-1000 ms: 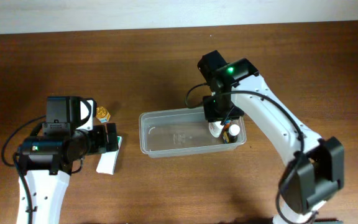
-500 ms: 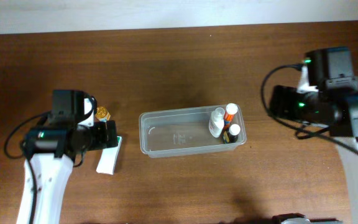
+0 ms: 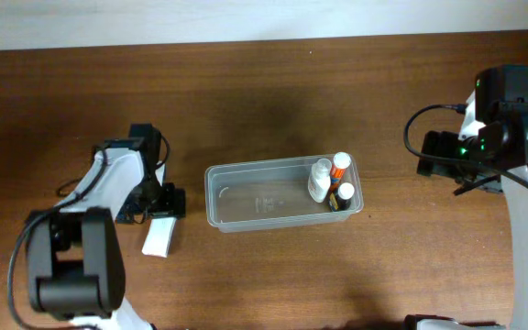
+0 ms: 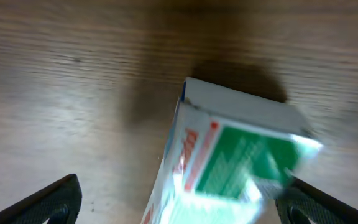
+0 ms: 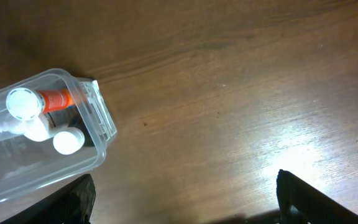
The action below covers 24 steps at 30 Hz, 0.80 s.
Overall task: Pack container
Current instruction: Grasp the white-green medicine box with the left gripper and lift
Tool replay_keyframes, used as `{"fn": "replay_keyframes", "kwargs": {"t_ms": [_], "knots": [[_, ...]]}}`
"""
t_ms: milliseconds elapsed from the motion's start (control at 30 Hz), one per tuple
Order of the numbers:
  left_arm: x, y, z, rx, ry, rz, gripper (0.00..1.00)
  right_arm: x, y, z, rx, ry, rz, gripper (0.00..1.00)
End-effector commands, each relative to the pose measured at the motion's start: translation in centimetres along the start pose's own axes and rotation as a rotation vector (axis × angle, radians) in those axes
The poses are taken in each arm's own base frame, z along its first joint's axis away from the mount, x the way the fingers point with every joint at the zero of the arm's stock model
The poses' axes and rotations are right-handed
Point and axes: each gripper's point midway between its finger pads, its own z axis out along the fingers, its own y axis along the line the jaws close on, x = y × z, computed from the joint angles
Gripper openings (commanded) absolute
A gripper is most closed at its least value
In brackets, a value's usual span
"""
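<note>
The clear container lies mid-table and shows again in the right wrist view. At its right end stand a white bottle, an orange-banded bottle and a dark bottle with a white cap. A white box printed in green and red lies to the left of the container. My left gripper is down at the table, open around its upper end, the box showing between the wide jaws. My right gripper is open and holds nothing, well to the right of the container.
Brown wooden table all round. The left arm's base and elbow stand at the near left, close to the box. The right arm's body is at the far right edge.
My right gripper has opened and pulled away from the container to the right, leaving the bottles standing inside. My left arm has swung round, so its gripper now points down around the box.
</note>
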Motion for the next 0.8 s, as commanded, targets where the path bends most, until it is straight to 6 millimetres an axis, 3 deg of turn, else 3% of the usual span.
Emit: {"fn": "replay_keyframes", "kwargs": {"t_ms": [0, 133, 233, 533, 633, 767], "knots": [[0.0, 0.0, 1.0, -0.019, 0.034, 0.013, 0.98, 0.0, 0.0, 0.2, -0.005, 0.003, -0.006, 0.84], [0.1, 0.0, 1.1, -0.019, 0.042, 0.014, 0.90, 0.0, 0.0, 0.2, -0.005, 0.002, -0.005, 0.84], [0.6, 0.0, 1.1, -0.017, 0.061, 0.015, 0.67, 0.0, 0.0, 0.2, -0.005, 0.002, -0.006, 0.84], [1.2, 0.1, 0.7, -0.017, 0.086, 0.018, 0.37, 0.0, 0.0, 0.2, -0.005, 0.003, -0.009, 0.84], [1.0, -0.2, -0.7, -0.011, 0.052, 0.024, 0.34, 0.0, 0.0, 0.2, -0.005, 0.003, -0.009, 0.84], [-0.2, -1.2, -5.3, 0.001, -0.092, 0.055, 0.34, 0.0, 0.0, 0.2, -0.005, 0.003, -0.009, 0.84]]}}
